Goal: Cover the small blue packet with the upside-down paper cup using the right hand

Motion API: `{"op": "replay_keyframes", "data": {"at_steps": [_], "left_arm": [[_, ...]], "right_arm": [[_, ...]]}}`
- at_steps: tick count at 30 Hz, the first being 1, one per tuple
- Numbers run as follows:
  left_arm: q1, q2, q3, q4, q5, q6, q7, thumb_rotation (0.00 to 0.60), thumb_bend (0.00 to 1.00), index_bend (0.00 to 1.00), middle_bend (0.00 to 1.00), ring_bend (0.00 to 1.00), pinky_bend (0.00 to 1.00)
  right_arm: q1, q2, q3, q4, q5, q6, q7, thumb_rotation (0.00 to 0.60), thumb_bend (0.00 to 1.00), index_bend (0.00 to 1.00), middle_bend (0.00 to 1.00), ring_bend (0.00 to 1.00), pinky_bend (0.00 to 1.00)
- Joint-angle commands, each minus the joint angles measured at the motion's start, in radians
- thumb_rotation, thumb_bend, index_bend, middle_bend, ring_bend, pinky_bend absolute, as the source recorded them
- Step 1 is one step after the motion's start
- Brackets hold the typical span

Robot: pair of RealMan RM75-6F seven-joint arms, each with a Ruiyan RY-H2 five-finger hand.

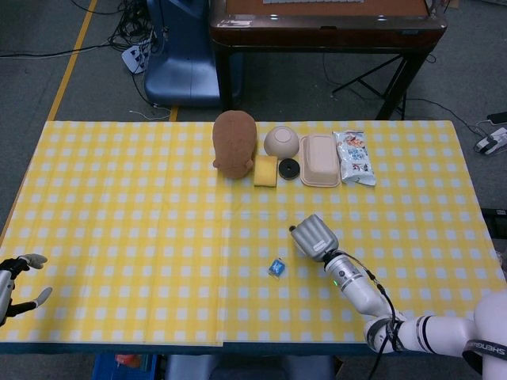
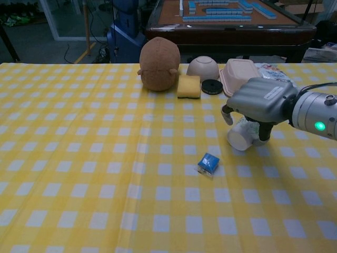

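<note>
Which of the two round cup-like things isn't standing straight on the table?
The paper cup under the right hand: it is tipped, rim facing forward-right. The beige bowl in the back row sits squarely upside down.

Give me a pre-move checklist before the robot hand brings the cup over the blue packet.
1. Right robot hand is over the paper cup: ok.
2. Firm grip on the cup: cannot tell, the fingers are mostly hidden under the palm.
3. Cup turned mouth down: not ok, it lies tilted on its side.
4. Blue packet is uncovered and apart from the cup: ok.
5. Cloth between cup and packet is bare: ok.
6. Left robot hand is at the left table edge, out of the way: ok.
</note>
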State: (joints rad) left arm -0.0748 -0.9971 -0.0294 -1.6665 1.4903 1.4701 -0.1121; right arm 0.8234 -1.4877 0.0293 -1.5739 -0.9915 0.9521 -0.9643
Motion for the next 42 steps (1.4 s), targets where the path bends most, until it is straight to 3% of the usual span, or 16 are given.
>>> {"op": "replay_keyframes", "data": {"at_steps": [1, 4, 11, 17, 27, 36, 42], "left_arm": [[0.0, 0.001, 0.0, 0.001, -0.001, 0.0, -0.002, 0.6, 0.22, 0.45, 0.44, 0.41, 0.59], [0.001, 0.002, -0.001, 0.002, -0.001, 0.001, -0.005, 0.6, 0.22, 0.45, 0.44, 0.41, 0.59], [0.002, 0.002, 0.0, 0.002, 0.002, 0.002, -0.005, 0.6, 0.22, 0.45, 0.44, 0.41, 0.59], [0.004, 0.003, 0.002, -0.003, 0.009, 0.008, 0.002, 0.6, 0.22, 0.45, 0.44, 0.41, 0.59], [0.006, 0.004, 0.001, -0.004, 0.008, 0.009, 0.002, 0.6, 0.22, 0.45, 0.44, 0.41, 0.59], [0.006, 0.006, 0.002, -0.004, 0.01, 0.01, -0.002, 0.6, 0.22, 0.45, 0.44, 0.41, 0.59], [0.008, 0.007, 0.002, -0.005, 0.014, 0.014, -0.004, 0.6, 0.22, 0.45, 0.44, 0.41, 0.59]], "right_arm": [[0.0, 0.0, 0.001, -0.002, 0.001, -0.003, 0.021, 0.6, 0.05, 0.48, 1.0, 1.0, 1.0], [-0.01, 0.015, 0.014, -0.018, -0.019, -0.001, 0.096, 0.6, 0.05, 0.54, 1.0, 1.0, 1.0], [-0.061, 0.056, 0.058, -0.053, -0.15, 0.046, 0.377, 0.6, 0.05, 0.58, 1.0, 1.0, 1.0], [-0.112, 0.073, 0.093, -0.075, -0.296, 0.052, 0.827, 0.6, 0.05, 0.58, 1.0, 1.0, 1.0], [-0.132, 0.034, 0.05, 0.044, -0.489, 0.005, 1.476, 0.6, 0.03, 0.58, 1.0, 1.0, 1.0], [-0.128, 0.017, 0.008, 0.135, -0.589, 0.025, 1.841, 0.6, 0.01, 0.58, 1.0, 1.0, 1.0], [-0.123, -0.031, -0.02, 0.233, -0.619, 0.03, 1.959, 0.6, 0.01, 0.58, 1.0, 1.0, 1.0]]}}
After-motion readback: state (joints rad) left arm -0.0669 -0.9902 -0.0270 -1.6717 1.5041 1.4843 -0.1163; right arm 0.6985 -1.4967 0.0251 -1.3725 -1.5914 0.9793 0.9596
